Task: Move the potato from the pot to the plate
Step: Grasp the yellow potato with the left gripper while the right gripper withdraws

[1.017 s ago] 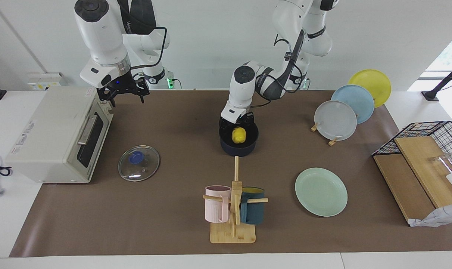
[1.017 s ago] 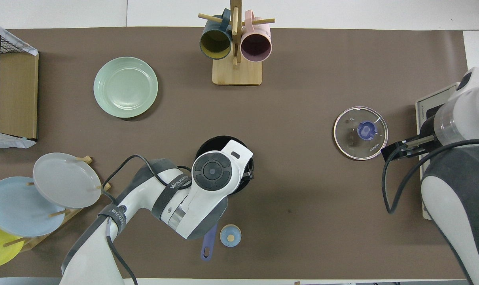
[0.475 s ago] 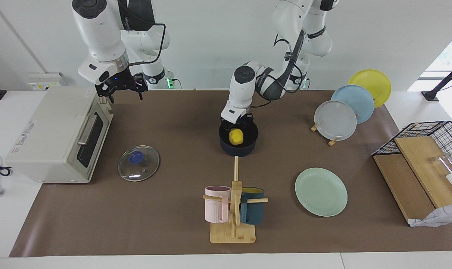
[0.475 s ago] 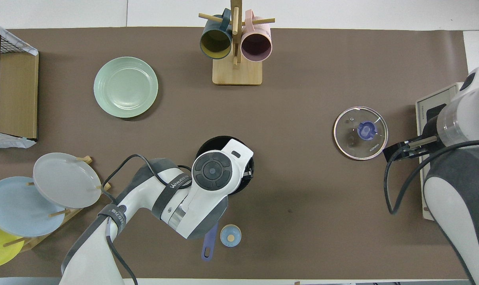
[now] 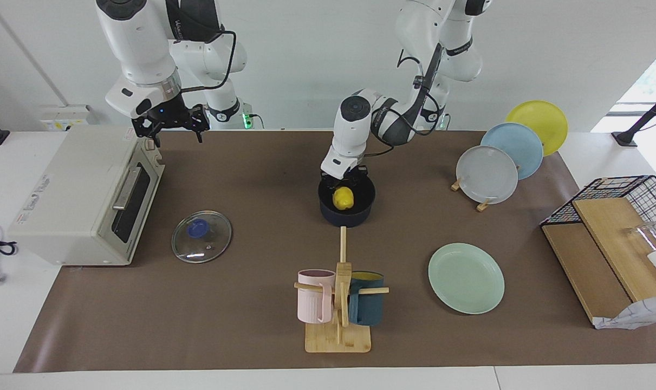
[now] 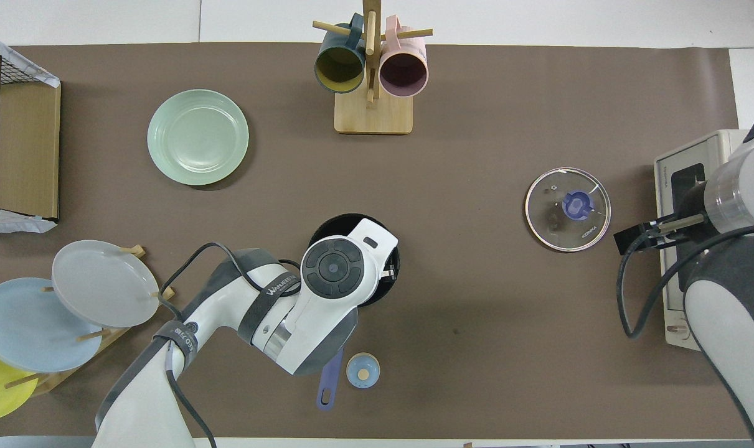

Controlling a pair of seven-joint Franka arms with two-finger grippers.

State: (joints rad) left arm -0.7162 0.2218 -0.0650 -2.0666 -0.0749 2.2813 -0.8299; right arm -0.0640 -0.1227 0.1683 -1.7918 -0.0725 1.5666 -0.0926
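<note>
The yellow potato (image 5: 343,199) lies inside the dark navy pot (image 5: 347,215) in the middle of the table. My left gripper (image 5: 345,177) is down at the pot's rim nearest the robots, just beside the potato. In the overhead view my left hand covers most of the pot (image 6: 330,222) and hides the potato; the pot's blue handle (image 6: 329,381) points toward the robots. The mint-green plate (image 5: 466,278) lies bare, farther from the robots, toward the left arm's end; it also shows in the overhead view (image 6: 198,137). My right gripper (image 5: 168,130) hangs open and empty in the air by the toaster oven.
A glass lid (image 5: 201,236) lies near the toaster oven (image 5: 84,195). A mug tree (image 5: 338,303) with a pink and a teal mug stands farther out than the pot. A plate rack (image 5: 501,162) and wire basket with boards (image 5: 604,238) are at the left arm's end. A small blue disc (image 6: 362,370) lies by the handle.
My right gripper has hardly moved. The potato has shifted slightly inside the pot. My left gripper has hardly moved.
</note>
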